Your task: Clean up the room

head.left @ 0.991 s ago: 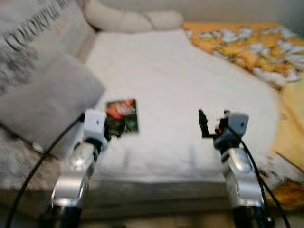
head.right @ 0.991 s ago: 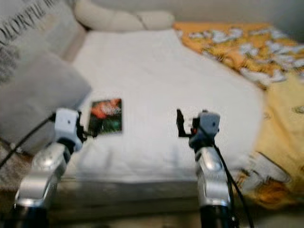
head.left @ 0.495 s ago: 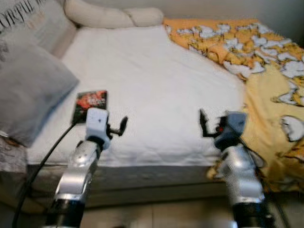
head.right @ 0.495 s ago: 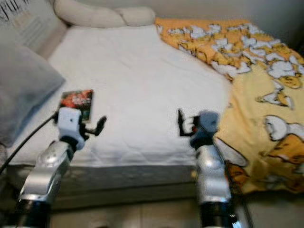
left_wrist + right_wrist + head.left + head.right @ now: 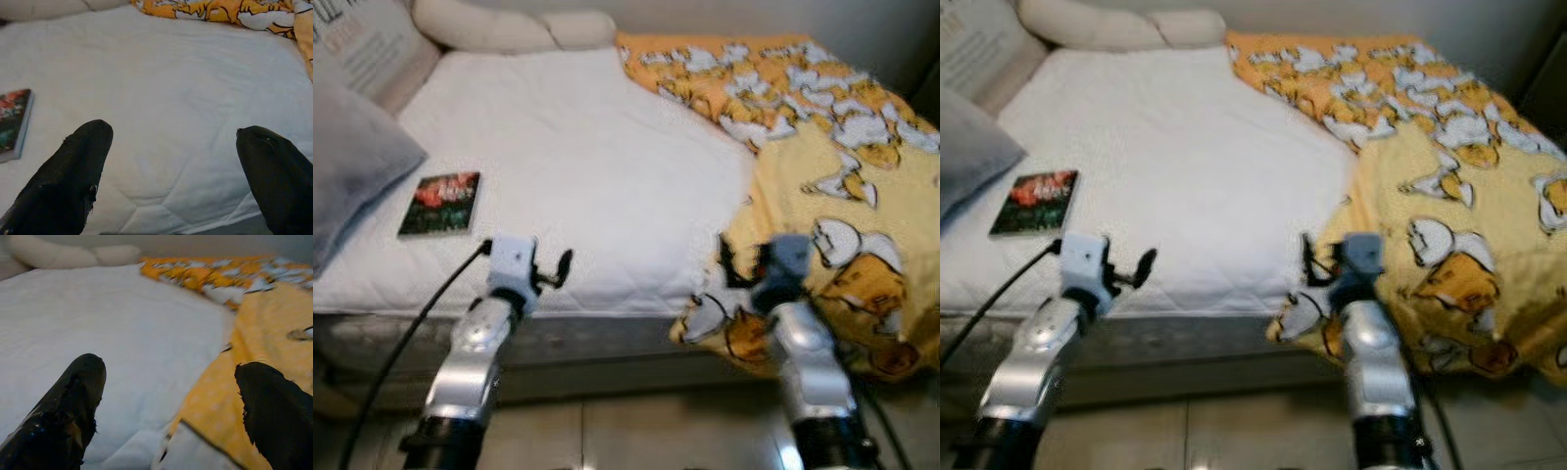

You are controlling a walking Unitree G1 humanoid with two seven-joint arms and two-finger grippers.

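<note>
The robot stood at the foot side of a bed with a white quilted mattress cover [image 5: 578,166]. Both arms were raised in front of it, near the mattress edge, and neither held anything.

The left gripper [image 5: 171,166] had its two black fingers spread wide, with bare white cover between them. The right gripper [image 5: 168,406] was also spread wide and empty; between its fingers the border of the blanket met the white cover.

The thing that most needed tidying, as I judged, was the yellow and orange blanket with a white cartoon pattern [image 5: 822,166]. It lay crumpled on the robot's right half of the bed, and one part hung over the mattress edge toward the tiled floor [image 5: 636,431]. It looked soft, thin and light, so it would fold and slide under a pinch and give no stiff support. A good place to take hold would be the hanging hem just beside the right gripper, where the cloth was free from the mattress.

A small book with a dark red and green cover [image 5: 440,203] lay flat on the white cover, on the robot's left, beside a grey pillow [image 5: 352,166]. It seemed stiff and light, but flat on soft bedding, so an edge would be the place to grip it. Long cream bolster pillows [image 5: 509,29] lay at the head of the bed.
</note>
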